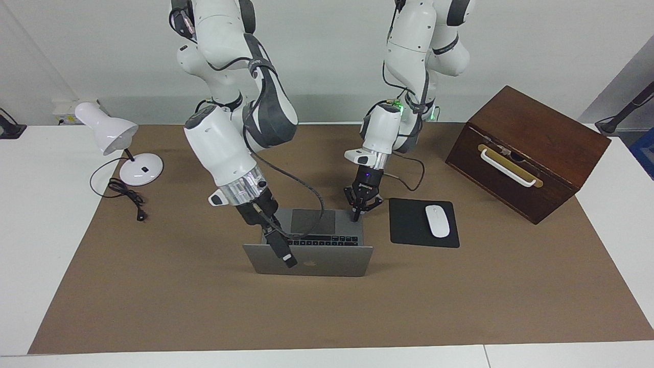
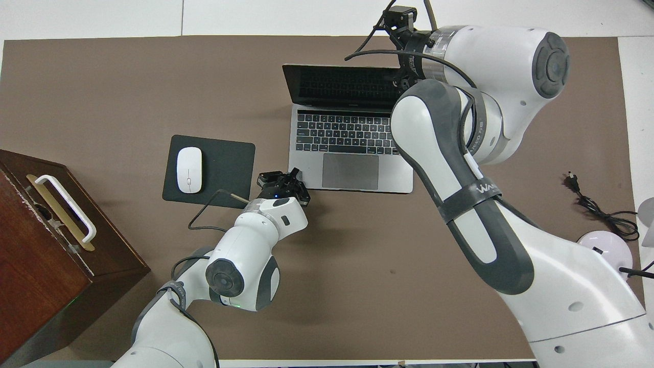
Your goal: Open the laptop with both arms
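Laptop [image 1: 311,255] sits mid-mat with the lid already about upright, mouse pad [image 1: 423,223] right beside it toward the left arm's end. Left gripper [image 1: 360,208] presses down on the deck corner at roughly 7 o'clock of the trackpad in the overhead view, its fingers are closed. Right gripper [image 1: 287,259] is up at the lid's top edge around 1 o'clock, can't tell if its fingers are spread or closed. Best bet: keep the base pinned firmly and push the lid slowly so the hinge doesn't drag the base

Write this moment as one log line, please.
laptop: open | right gripper: at lid top edge | left gripper: on deck corner
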`<action>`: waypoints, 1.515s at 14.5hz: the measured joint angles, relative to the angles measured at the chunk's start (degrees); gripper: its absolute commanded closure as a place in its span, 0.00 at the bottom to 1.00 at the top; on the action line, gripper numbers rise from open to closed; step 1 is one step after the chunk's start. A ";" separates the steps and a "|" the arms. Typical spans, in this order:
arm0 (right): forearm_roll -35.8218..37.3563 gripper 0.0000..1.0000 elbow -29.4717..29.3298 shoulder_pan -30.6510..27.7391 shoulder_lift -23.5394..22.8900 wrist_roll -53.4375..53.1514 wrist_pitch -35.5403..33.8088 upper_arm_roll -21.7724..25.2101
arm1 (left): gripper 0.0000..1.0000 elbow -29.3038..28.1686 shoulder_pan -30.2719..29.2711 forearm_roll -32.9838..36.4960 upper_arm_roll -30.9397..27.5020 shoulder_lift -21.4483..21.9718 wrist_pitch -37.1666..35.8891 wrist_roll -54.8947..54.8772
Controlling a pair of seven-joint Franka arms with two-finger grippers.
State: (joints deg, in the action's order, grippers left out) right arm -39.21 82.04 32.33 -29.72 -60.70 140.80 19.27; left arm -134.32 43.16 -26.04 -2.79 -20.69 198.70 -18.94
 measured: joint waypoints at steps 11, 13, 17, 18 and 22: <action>9.51 0.01 -8.15 -8.79 8.28 9.51 -29.51 -0.01 | 1.00 0.07 -0.01 0.06 0.00 -0.03 -0.01 0.00; 13.47 0.01 -8.24 -12.46 11.28 17.51 -34.77 -2.09 | 1.00 1.14 -0.09 0.06 -0.03 -0.49 -0.78 0.04; 29.26 0.01 -8.24 -30.47 15.50 34.72 -39.06 -21.38 | 1.00 2.90 -0.19 0.03 -0.10 -1.12 -2.58 0.26; 33.13 0.01 -8.22 -33.81 16.03 37.89 -39.69 -25.31 | 1.00 3.60 -0.26 0.02 -0.18 -1.08 -4.06 0.41; 43.66 0.00 -8.20 -38.76 17.32 58.52 -40.69 -28.82 | 1.00 7.24 -2.38 0.00 -0.37 1.38 -14.24 0.60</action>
State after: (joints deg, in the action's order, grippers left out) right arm 4.45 73.83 -6.43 -12.40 -2.18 100.10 -9.55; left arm -127.08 40.78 -26.04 -3.16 -19.31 184.47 -18.34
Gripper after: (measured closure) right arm 0.000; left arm 0.991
